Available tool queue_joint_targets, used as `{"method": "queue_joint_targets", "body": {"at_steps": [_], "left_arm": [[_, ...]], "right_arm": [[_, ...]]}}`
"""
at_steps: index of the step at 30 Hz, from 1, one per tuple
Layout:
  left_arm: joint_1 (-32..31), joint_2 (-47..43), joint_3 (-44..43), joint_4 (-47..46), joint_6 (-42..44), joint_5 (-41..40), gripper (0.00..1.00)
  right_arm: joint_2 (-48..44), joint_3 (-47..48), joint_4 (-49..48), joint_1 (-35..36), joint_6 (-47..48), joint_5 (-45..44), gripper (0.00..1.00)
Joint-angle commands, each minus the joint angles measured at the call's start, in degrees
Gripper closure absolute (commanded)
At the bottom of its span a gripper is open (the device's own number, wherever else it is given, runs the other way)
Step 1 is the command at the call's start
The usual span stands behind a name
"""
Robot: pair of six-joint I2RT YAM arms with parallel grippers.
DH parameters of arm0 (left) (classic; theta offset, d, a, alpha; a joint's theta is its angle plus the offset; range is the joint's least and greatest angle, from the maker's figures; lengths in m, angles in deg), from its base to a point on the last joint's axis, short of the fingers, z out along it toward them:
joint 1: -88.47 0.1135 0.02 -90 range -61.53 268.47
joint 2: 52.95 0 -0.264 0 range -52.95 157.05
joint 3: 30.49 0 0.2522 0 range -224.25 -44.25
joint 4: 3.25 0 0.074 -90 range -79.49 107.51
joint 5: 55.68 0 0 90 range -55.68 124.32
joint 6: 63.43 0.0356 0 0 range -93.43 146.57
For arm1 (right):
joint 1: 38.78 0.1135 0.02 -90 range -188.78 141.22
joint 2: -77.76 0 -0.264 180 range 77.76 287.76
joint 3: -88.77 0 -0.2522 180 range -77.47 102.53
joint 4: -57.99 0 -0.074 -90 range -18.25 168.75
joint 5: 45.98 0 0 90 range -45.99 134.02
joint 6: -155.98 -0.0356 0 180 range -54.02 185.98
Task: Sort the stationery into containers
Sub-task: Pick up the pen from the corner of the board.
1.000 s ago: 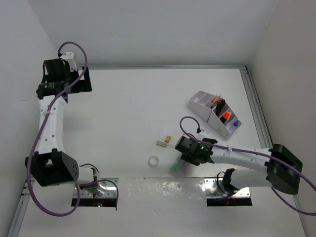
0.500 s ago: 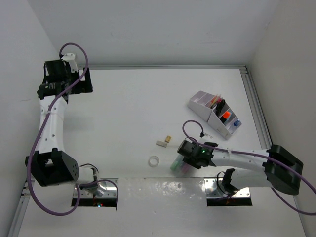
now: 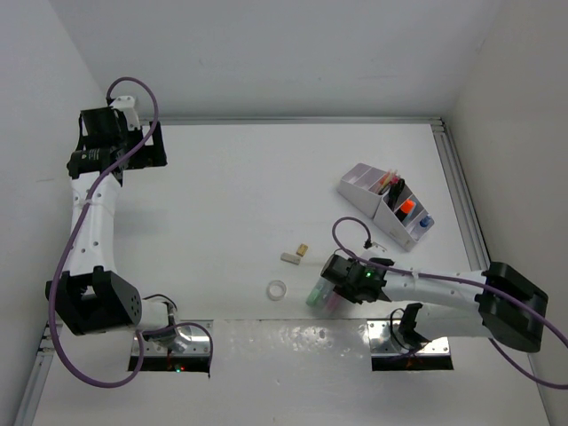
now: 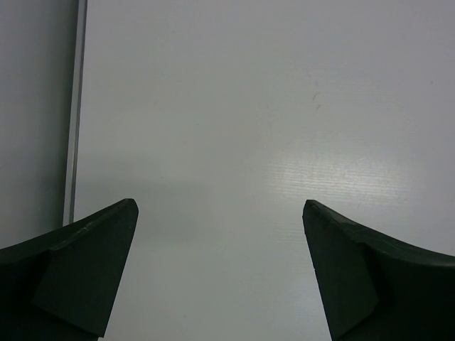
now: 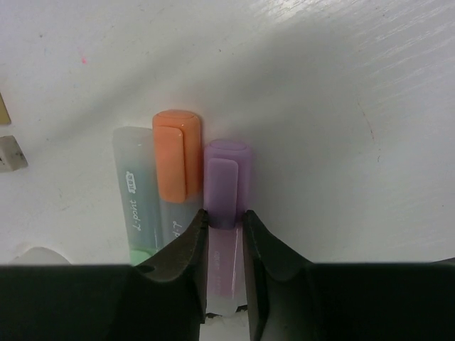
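Three highlighters lie side by side on the table: green, orange and purple. My right gripper is shut on the purple highlighter, one finger on each side of it just behind the cap. The top view shows this gripper over the highlighters, near the front edge. The lilac-white organizer stands at the back right with pens and an orange item in it. My left gripper is open and empty over bare table at the far left corner.
A clear tape ring lies left of the highlighters. Two small beige erasers lie just beyond it; one eraser shows at the right wrist view's left edge. A metal rail runs along the table's right side.
My right gripper has shifted slightly right and toward the near edge, settling onto the highlighters. The left arm has not moved.
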Motion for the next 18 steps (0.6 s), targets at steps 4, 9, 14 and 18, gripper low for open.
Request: {"method": "queue_joint_targets", "body": {"at_steps": [4, 9, 14, 18], "left_arm": [[-0.08, -1.2, -0.03, -2.12, -0.35, -0.13, 0.0], [-0.08, -1.12, -0.21, -2.12, -0.35, -0.22, 0.0], [0.01, -1.2, -0.29, -2.03, -0.26, -0.83, 0.0], [0.01, -1.12, -0.47, -1.85, -0.17, -1.1, 0.0]], "right_arm": [[3.36, -1.63, 6.25, 0.06, 0.71, -2.78, 0.71], [9.32, 1.53, 9.07, -0.9, 4.05, -2.96, 0.59], [11.27, 0.83, 4.86, -1.78, 5.55, -0.15, 0.79], [9.0, 2.84, 7.82, -2.39, 5.9, -3.03, 1.0]]}}
